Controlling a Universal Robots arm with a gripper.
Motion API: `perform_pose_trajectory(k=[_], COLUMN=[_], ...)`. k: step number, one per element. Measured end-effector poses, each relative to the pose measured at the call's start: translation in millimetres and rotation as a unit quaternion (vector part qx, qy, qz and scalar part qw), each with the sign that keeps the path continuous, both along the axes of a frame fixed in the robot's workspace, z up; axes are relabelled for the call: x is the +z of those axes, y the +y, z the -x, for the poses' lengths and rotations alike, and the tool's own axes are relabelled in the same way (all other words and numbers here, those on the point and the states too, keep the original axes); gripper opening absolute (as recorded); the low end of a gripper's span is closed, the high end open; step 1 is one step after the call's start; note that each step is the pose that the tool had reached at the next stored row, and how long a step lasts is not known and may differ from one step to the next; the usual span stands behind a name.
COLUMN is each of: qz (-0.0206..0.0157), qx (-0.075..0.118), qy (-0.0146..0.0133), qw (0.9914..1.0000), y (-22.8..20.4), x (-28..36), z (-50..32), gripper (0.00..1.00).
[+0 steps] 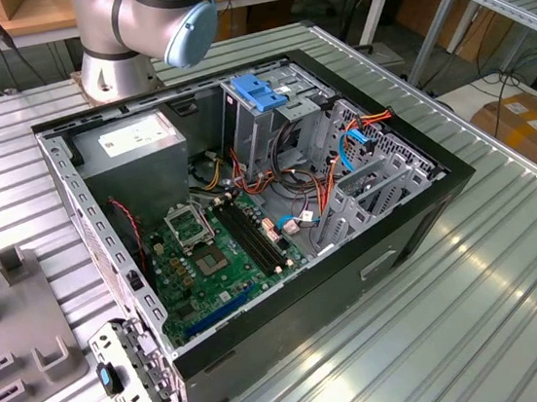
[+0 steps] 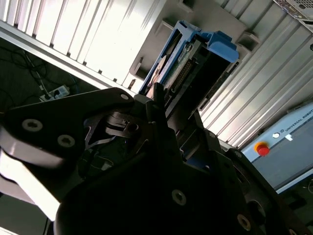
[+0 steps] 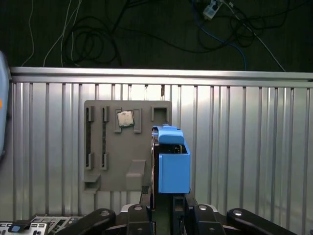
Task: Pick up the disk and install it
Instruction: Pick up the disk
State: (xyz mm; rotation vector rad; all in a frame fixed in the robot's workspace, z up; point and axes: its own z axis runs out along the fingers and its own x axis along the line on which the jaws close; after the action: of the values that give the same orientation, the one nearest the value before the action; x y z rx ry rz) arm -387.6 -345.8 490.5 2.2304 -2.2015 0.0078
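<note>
While the disk (image 3: 173, 164) is held on edge above the grey fixture (image 3: 110, 147), the gripper (image 3: 169, 201) meets it end-on; it is closed on the disk's carrier.

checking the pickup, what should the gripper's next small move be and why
Probably a short, straight pull away from the grey slotted holder plate: the silver disk in its blue plastic carrier is held on edge above that plate, with the gripper right at its near end.

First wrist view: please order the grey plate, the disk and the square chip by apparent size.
1. grey plate
2. disk
3. square chip
The disk may be nearer the camera, which enlarges it.
</note>
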Motion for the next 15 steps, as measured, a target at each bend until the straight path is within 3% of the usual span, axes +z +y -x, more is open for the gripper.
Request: perform_pose_trajectory(k=[15], qz=[0.0], qx=[0.0], qy=[0.0], qw=[1.0], y=[0.0], x=[0.0], z=[-34.4], gripper=[0.35])
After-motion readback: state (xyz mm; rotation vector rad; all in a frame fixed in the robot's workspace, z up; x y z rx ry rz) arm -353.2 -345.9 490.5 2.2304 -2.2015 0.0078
